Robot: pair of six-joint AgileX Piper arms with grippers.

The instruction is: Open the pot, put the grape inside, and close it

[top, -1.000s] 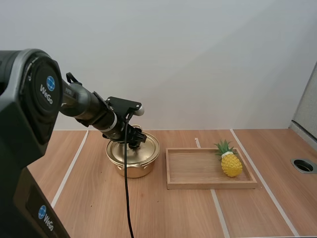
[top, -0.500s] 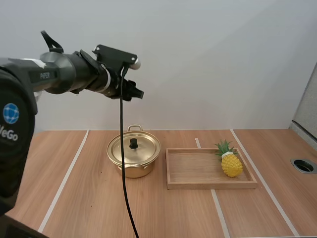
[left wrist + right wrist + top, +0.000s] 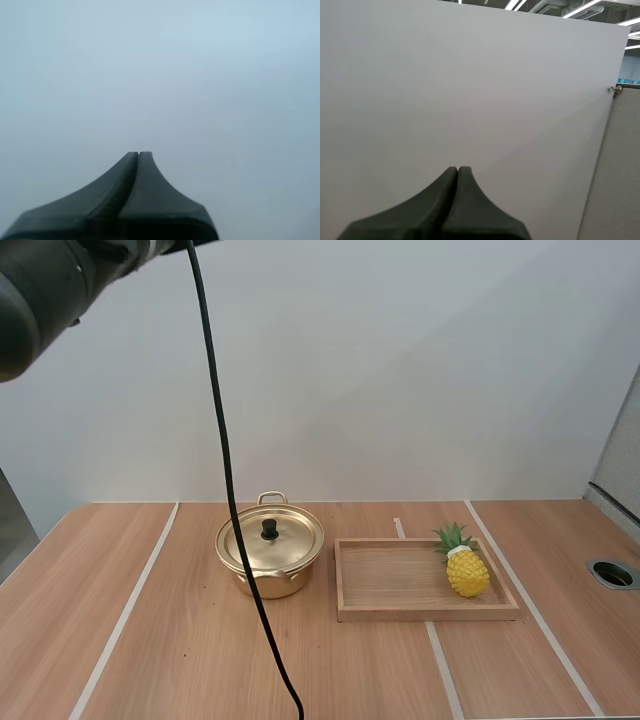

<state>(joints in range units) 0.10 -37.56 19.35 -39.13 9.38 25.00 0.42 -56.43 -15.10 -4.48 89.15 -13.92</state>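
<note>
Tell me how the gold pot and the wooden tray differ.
The pot is round, shiny gold metal; the tray is rectangular pale wood. The pot is shut under its lid, hiding its inside; the tray lies open, holding a pineapple. Both rest side by side on the table.

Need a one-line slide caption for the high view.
Gold pot, lid on, beside a wooden tray holding a pineapple.

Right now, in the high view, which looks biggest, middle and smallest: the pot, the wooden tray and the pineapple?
1. wooden tray, the widest
2. pot, with its lid on
3. pineapple, clearly the smallest

All three stand about equally far from the camera, so the order looks safe.
</note>
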